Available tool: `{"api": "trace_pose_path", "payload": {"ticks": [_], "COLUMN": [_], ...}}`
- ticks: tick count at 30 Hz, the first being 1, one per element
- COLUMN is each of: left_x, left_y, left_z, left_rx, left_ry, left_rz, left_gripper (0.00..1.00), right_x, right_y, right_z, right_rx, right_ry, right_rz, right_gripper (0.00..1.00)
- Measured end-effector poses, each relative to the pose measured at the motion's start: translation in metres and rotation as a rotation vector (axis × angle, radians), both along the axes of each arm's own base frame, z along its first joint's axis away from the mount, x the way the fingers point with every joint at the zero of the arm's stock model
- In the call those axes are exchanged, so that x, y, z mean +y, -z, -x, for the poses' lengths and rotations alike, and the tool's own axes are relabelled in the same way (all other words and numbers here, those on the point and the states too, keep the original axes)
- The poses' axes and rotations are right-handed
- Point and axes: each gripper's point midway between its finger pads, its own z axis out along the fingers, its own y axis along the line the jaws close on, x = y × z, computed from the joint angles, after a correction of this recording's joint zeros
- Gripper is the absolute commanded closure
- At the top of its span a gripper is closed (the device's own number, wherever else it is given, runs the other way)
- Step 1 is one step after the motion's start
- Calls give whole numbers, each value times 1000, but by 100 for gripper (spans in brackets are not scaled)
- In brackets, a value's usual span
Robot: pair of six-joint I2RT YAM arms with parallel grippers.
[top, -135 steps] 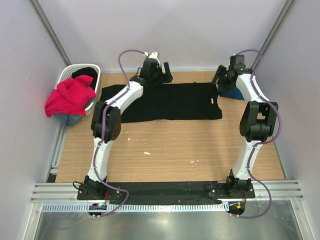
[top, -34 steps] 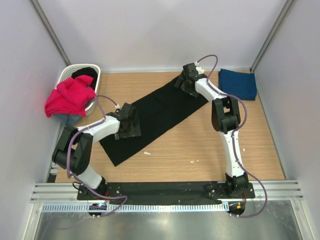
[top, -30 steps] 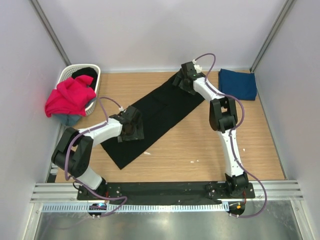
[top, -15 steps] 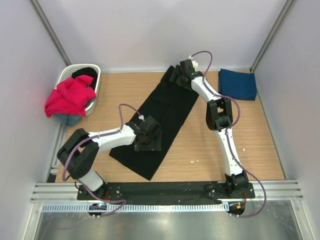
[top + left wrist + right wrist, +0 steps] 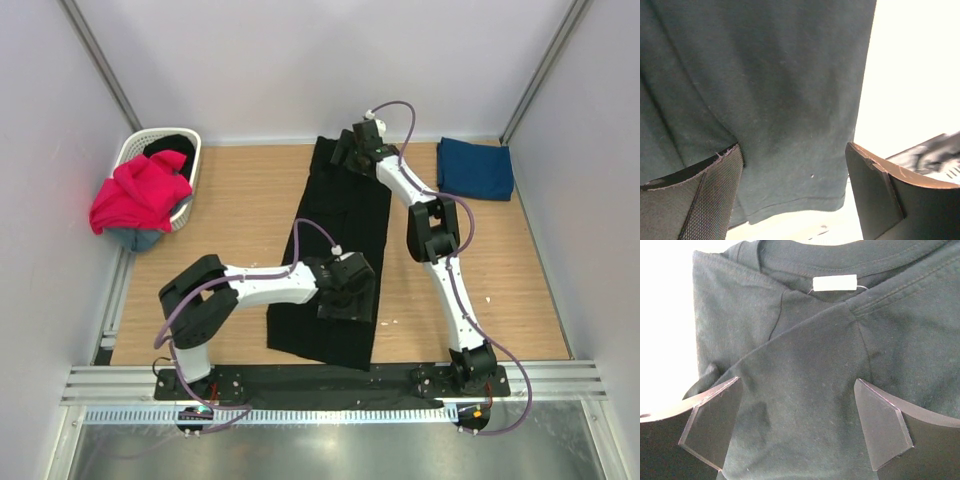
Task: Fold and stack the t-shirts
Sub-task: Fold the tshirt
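The black t-shirt (image 5: 340,240) lies folded into a long strip that runs from the back of the table to its front edge. My left gripper (image 5: 347,290) is open and sits low over the strip's near end (image 5: 780,75), close to the hem. My right gripper (image 5: 350,150) is open over the collar end (image 5: 805,355), by the white neck label (image 5: 835,283). The navy t-shirt (image 5: 476,168) lies folded at the back right. The magenta-red t-shirt (image 5: 140,190) hangs over the basket.
The white lattice laundry basket (image 5: 132,150) stands at the back left, on the wooden table (image 5: 240,200), with dark cloth inside. The black rail (image 5: 400,375) with the arm bases runs along the front edge, just past the shirt's hem.
The black shirt has swung from lying across the back to pointing front to back. My left gripper moved right and toward the front with the hem end. My right gripper stayed at the collar end.
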Motion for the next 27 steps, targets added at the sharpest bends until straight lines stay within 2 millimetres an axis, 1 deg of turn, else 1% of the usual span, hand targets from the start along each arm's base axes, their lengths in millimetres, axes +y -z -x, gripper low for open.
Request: {"api": "trace_pose_path", "payload": {"ticks": [4, 9, 13, 18, 23, 25, 27], "left_x": [-31, -58, -68, -73, -71, -61, -43], "left_y": [-3, -6, -8, -9, -11, -11, -12], "left_z": [3, -1, -3, -5, -6, -10, -11], "left_rx": [8, 24, 24, 16, 2, -28, -51], "left_ry": [11, -5, -14, -18, -19, -19, -15], "left_rz": [66, 153, 201, 226, 224, 190, 123], "left_gripper": [17, 17, 17, 17, 16, 15, 13], "right_x": [7, 16, 26, 37, 38, 37, 37], "right_y": [-1, -1, -2, -4, -6, -8, -12], "right_z": [-3, -7, -10, -11, -9, -5, 4], "right_rx": [-18, -42, -66, -86, -88, -78, -53], "right_ry": [-15, -32, -45, -62, -84, -99, -122], "right_rz": [-13, -31, -41, -49, -34, -21, -16], "right_gripper": [1, 0, 0, 0, 0, 0, 0]}}
